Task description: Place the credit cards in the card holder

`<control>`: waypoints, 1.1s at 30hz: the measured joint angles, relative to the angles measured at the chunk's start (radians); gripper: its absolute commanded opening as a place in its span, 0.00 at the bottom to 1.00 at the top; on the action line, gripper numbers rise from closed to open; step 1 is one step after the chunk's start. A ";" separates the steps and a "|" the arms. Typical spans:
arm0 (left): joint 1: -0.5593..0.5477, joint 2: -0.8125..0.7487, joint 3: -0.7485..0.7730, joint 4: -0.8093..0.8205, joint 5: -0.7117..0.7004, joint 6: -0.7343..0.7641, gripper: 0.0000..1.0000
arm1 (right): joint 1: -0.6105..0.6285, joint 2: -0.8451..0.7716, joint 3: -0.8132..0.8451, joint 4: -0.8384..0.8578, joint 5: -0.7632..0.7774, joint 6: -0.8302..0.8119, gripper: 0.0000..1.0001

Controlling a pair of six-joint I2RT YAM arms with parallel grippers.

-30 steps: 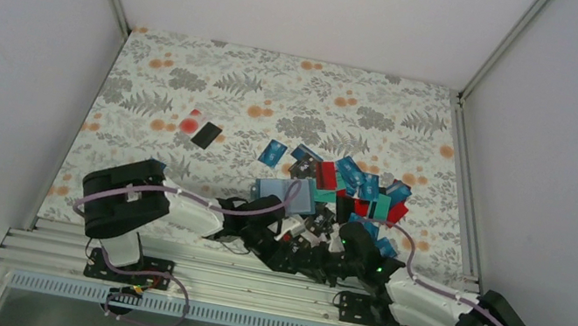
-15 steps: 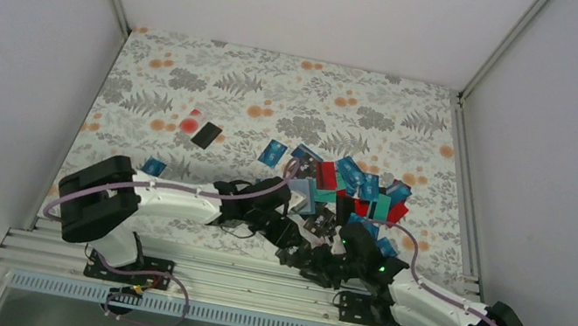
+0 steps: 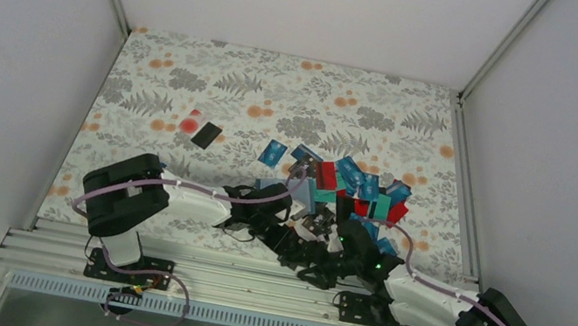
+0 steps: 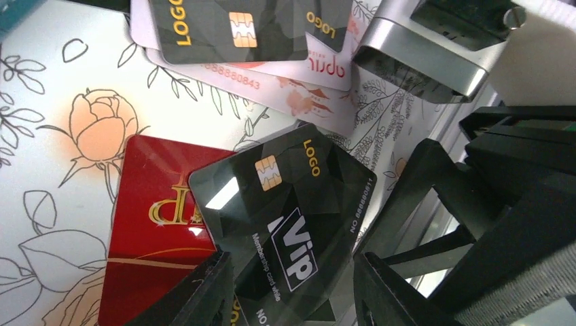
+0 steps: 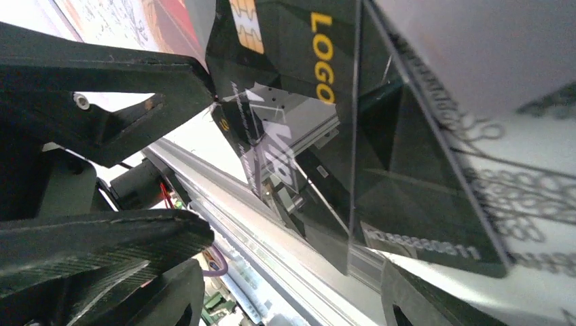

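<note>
The black VIP card (image 4: 292, 217) lies flat on the table's floral cloth (image 4: 47, 102), partly over a red card (image 4: 153, 217). In the left wrist view its long axis runs roughly 12 to 6 o'clock, straight in between the fingers of the left gripper (image 4: 292, 268). These stand apart and flank its near end, but pad contact cannot be judged. The right gripper (image 5: 292, 299), fingers also spread, faces the same card from the opposite side. From above, the main heap of credit cards (image 3: 357, 188) sits at 1 o'clock of that meeting point. The card holder (image 3: 266, 184) shows in good part at 11 o'clock, partly beneath the left forearm, so the left arm is nearer it.
</note>
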 measured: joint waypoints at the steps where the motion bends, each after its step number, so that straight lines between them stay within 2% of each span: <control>1: 0.003 -0.003 -0.012 0.021 0.009 -0.005 0.45 | 0.000 0.014 0.000 0.016 -0.006 -0.002 0.64; 8: 0.006 -0.023 -0.098 0.161 0.037 -0.066 0.45 | 0.007 0.104 -0.006 0.134 -0.028 -0.048 0.39; 12: 0.005 -0.023 -0.135 0.238 0.053 -0.105 0.45 | 0.007 0.106 -0.011 0.144 -0.027 -0.059 0.25; 17: -0.005 -0.022 -0.142 0.256 0.095 -0.131 0.44 | 0.006 0.068 -0.013 0.106 0.000 -0.052 0.06; 21: -0.044 -0.032 -0.140 0.210 0.132 -0.134 0.44 | -0.008 -0.001 -0.010 0.023 0.045 -0.040 0.04; 24: -0.035 -0.089 -0.134 0.107 0.095 -0.131 0.45 | -0.027 -0.074 0.018 -0.096 0.058 -0.055 0.04; 29: 0.032 -0.248 -0.078 -0.057 -0.015 -0.111 0.48 | -0.076 -0.119 0.131 -0.310 0.072 -0.151 0.04; 33: 0.116 -0.376 -0.062 -0.114 -0.080 -0.086 0.49 | -0.110 -0.065 0.247 -0.443 0.085 -0.274 0.04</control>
